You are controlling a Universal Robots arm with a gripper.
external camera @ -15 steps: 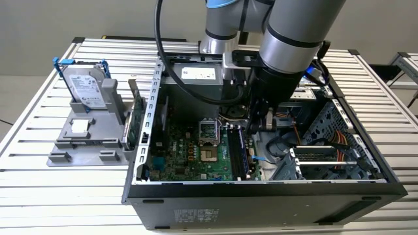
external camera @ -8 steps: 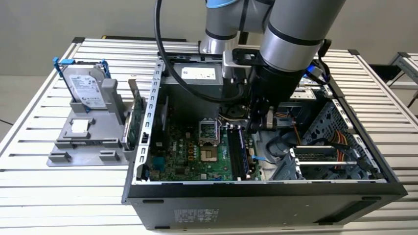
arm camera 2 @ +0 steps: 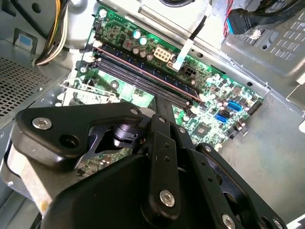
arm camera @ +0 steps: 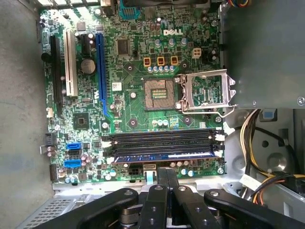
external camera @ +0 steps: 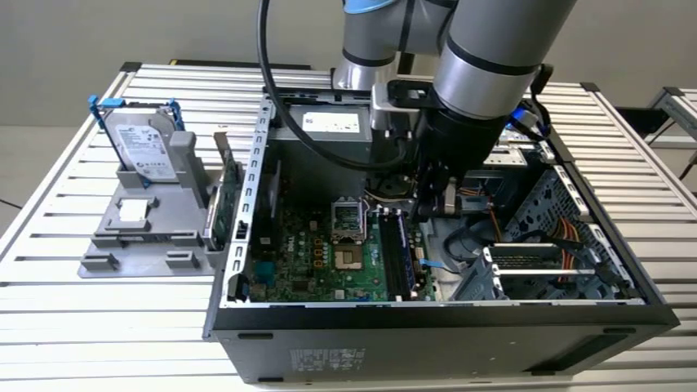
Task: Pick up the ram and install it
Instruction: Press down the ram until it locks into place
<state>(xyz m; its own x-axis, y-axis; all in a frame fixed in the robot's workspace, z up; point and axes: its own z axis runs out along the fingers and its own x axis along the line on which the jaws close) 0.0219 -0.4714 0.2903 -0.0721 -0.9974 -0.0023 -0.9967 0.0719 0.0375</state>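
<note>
The ram [arm camera: 162, 155] is a long slim stick with a bluish edge. It sits in one of the black motherboard slots [arm camera: 162, 138], beside the empty ones, and appears again in the second wrist view [arm camera 2: 143, 70] and the exterior view [external camera: 401, 245]. My gripper [arm camera: 166, 172] hangs inside the open computer case, just above the slot bank. Its two black fingers [arm camera 2: 161, 102] are pressed together with nothing between them. In the exterior view the gripper [external camera: 427, 208] is low in the case, over the far end of the slots.
A silver hard drive in a blue frame [external camera: 142, 147] stands on a grey holder at the exterior view's left. An upright green card [external camera: 224, 208] stands by the case wall. The open CPU socket [arm camera: 202, 90], power supply [external camera: 326, 122] and cable bundles [arm camera: 262, 138] crowd the slots.
</note>
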